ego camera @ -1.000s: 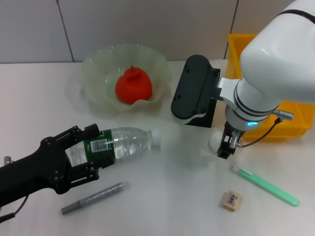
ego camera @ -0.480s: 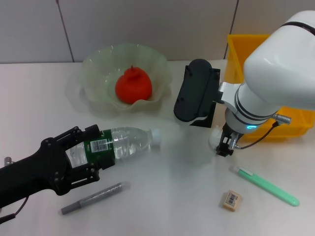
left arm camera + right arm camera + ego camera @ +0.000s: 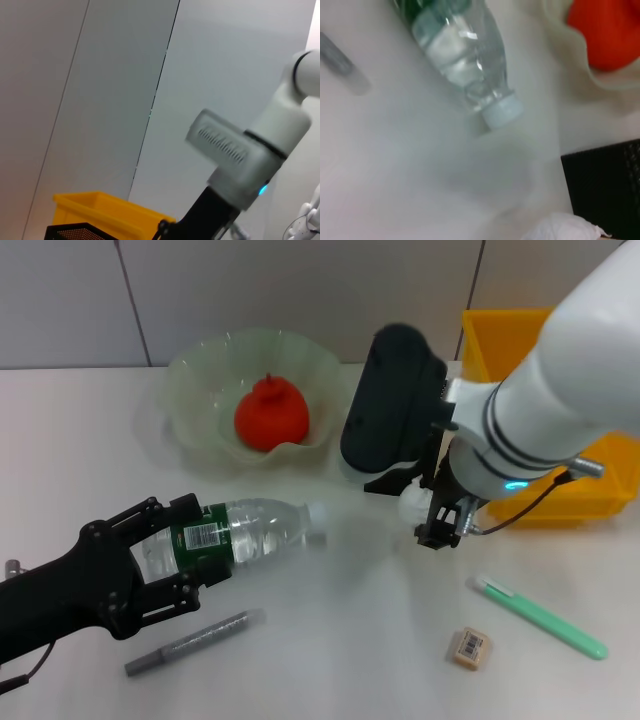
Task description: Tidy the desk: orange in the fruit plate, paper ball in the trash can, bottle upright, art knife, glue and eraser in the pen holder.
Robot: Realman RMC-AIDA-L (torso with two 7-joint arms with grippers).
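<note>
The bottle (image 3: pixel 250 530) lies on its side, cap toward the middle of the table, and my left gripper (image 3: pixel 185 550) is shut on its labelled end. My right gripper (image 3: pixel 437 523) hangs above the table in front of the pen holder (image 3: pixel 605 185), shut on the white paper ball (image 3: pixel 411 506). The orange (image 3: pixel 270 415) sits in the fruit plate (image 3: pixel 200 375). At the back right stands the yellow trash can (image 3: pixel 500 335). On the table lie the glue (image 3: pixel 190 640) near the front left, the art knife (image 3: pixel 540 616) and the eraser (image 3: pixel 468 645) at the front right.
My right forearm covers most of the pen holder in the head view. The left wrist view shows the trash can (image 3: pixel 100 210) and the pen holder's rim (image 3: pixel 70 232) in front of a grey wall.
My right gripper has risen and shifted left with the paper ball in it. The left gripper and the bottle have stayed where they were.
</note>
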